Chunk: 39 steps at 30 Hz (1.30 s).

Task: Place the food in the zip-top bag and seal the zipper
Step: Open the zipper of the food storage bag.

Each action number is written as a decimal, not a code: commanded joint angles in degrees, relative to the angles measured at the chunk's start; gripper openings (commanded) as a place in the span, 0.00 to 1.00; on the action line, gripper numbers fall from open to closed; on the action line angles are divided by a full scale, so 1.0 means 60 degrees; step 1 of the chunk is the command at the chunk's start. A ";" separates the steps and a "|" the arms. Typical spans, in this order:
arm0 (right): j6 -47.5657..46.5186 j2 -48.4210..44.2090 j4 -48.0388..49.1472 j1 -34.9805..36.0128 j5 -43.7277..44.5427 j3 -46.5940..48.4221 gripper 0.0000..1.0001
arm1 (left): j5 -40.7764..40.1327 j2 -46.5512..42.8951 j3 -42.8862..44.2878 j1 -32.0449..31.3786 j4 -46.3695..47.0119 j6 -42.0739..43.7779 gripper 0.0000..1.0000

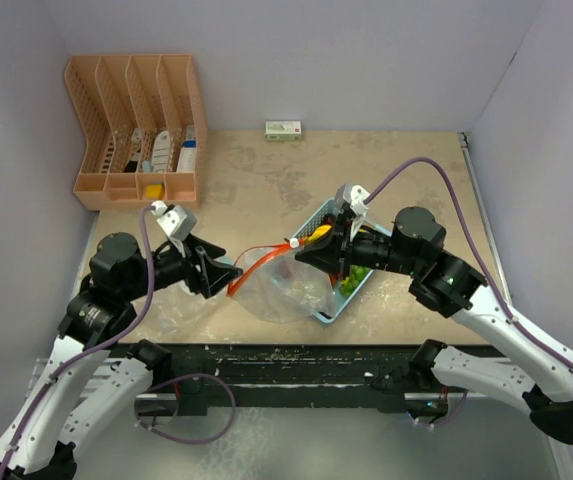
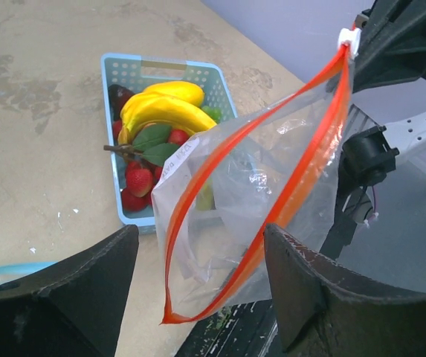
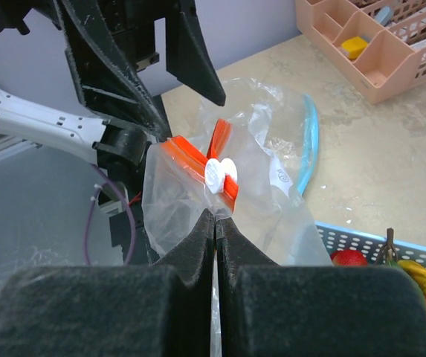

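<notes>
— Right wrist view: why is the right gripper (image 3: 216, 220) closed on the rim of the zip-top bag (image 3: 174, 202)?
— Probably to hold its mouth up. The left gripper (image 2: 201, 242) gapes, clamping nothing. The food (image 2: 160, 111) lies in the basket (image 2: 160, 64).

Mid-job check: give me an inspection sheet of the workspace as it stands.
Surface: table, beige, stained.
Job's things: zip-top bag held up, mouth open; food in blue basket.
Clutter: pink organizer; small box at back; second clear bag, blue zipper, at left.
Grippers: left gripper open, bag's corner between its fingers; right gripper shut on the zipper end.
Cables: purple cables arching off both arms, clear of the bag.
Surroundings: plain walls; dark rail and grey floor in front.
</notes>
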 commanded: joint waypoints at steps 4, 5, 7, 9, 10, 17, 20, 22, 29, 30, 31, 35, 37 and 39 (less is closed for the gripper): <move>-0.0270 -0.0238 -0.0107 -0.0041 -0.0549 0.0491 0.00 | -0.0208 -0.0128 0.0052 0.0034 0.0561 0.0100 0.71; -0.0272 -0.0235 -0.0126 -0.0048 -0.0588 0.0492 0.00 | -0.0185 -0.0129 0.0065 0.0034 0.0580 0.0100 0.71; -0.0278 -0.0222 -0.0123 -0.0049 -0.0668 0.0517 0.00 | -0.0157 -0.0111 0.0045 0.0034 0.0591 0.0121 0.70; -0.0274 -0.0203 -0.0086 -0.0049 -0.0744 0.0547 0.00 | -0.0072 -0.0049 -0.0033 0.0034 0.0616 0.0130 0.68; -0.0247 -0.0190 -0.0050 -0.0041 -0.0817 0.0561 0.00 | -0.0005 -0.0011 -0.0068 0.0034 0.0664 0.0118 0.66; -0.0101 -0.0031 0.0236 -0.0048 -0.1129 0.0679 0.00 | 0.0756 0.0126 -0.0307 0.0034 0.1160 0.0022 0.64; -0.0045 0.0056 0.0436 -0.0049 -0.1428 0.0739 0.00 | 0.0761 0.0170 -0.0434 0.0034 0.1217 0.0068 0.64; -0.0022 0.0104 0.0470 -0.0041 -0.1587 0.0769 0.00 | 0.0726 0.0235 -0.0505 0.0034 0.1280 0.0056 0.65; 0.0106 0.0145 0.0639 -0.0045 -0.1890 0.0805 0.00 | 0.0937 0.0456 -0.0732 0.0034 0.1730 -0.0100 0.65; 0.0114 0.0174 0.0687 -0.0048 -0.1891 0.0837 0.00 | 0.1037 0.0515 -0.0778 0.0032 0.1801 -0.0115 0.64; 0.0141 0.0199 0.0737 -0.0049 -0.1889 0.0866 0.00 | 0.1141 0.0559 -0.0802 0.0034 0.1867 -0.0148 0.62; 0.0237 0.0342 0.1045 -0.0048 -0.1664 0.0937 0.00 | 0.1397 0.0682 -0.0807 0.0034 0.2043 -0.0164 0.44; 0.0315 0.0392 0.1270 -0.0048 -0.1566 0.0918 0.00 | 0.1362 0.0714 -0.0766 0.0034 0.2015 -0.0155 0.25; 0.0329 0.0473 0.1371 -0.0049 -0.1417 0.0916 0.00 | 0.1172 0.0728 -0.0660 0.0034 0.1864 -0.0104 0.08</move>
